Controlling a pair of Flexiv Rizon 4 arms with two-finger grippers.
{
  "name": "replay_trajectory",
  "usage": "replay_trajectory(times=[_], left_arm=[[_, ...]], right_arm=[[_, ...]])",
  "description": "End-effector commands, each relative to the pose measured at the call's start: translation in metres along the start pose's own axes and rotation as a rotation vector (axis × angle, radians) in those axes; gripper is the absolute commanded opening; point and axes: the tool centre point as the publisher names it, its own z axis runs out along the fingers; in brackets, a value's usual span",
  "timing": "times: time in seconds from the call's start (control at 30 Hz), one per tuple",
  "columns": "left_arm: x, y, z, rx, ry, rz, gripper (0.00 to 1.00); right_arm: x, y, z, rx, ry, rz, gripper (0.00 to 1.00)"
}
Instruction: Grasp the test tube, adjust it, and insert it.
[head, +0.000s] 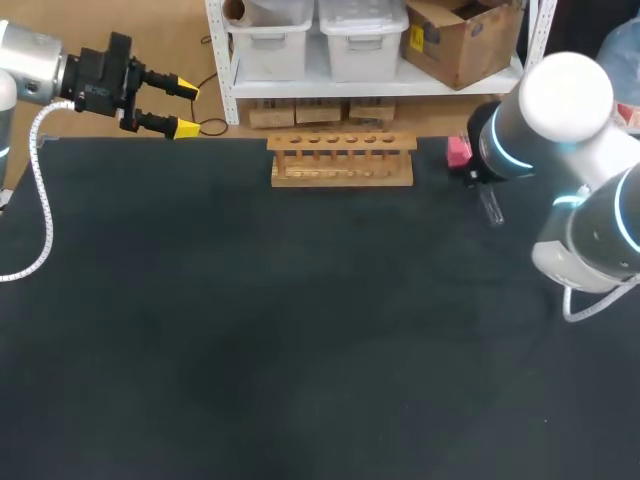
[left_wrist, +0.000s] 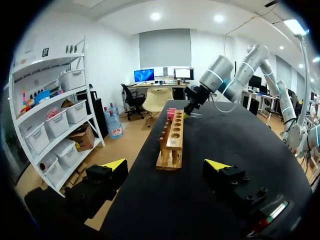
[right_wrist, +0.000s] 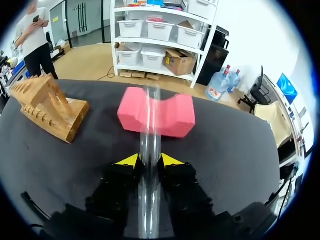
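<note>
Right hand (right_wrist: 150, 161) pinching clear glass test tube (right_wrist: 150, 125) mid-length between both yellow tips, hovering well right of light wooden tube rack (head: 342, 160). Tube probably light, stiff, slick, fragile: mid-body hold, gentle squeeze suiting. Left hand (head: 187, 108) gaping wide, empty, left of rack.

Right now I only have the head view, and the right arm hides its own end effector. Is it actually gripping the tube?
Observer: Yes. In the right wrist view the right end effector is shut on the tube, one yellow tip on each side.
Operator: Where does the tube point?
Observer: Out past the tips toward the pink block, in line with the dip in its top.
</note>
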Motion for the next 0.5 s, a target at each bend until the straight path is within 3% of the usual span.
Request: replay_trajectory(times=[0.03,0.17,0.5], left_arm=[[0.0,-0.001,0.0,-0.002,0.0,0.002,1.0],[0.0,-0.001,0.0,-0.002,0.0,0.002,1.0],[0.0,-0.001,0.0,-0.002,0.0,0.002,1.0]], right_arm=[[0.001,0.001,-0.004,0.006,0.006,0.002,0.11],[0.003,0.0,-0.008,0.019,0.019,0.019,0.0],[0.004,-0.006,-0.022,0.054,0.033,0.083,0.0]])
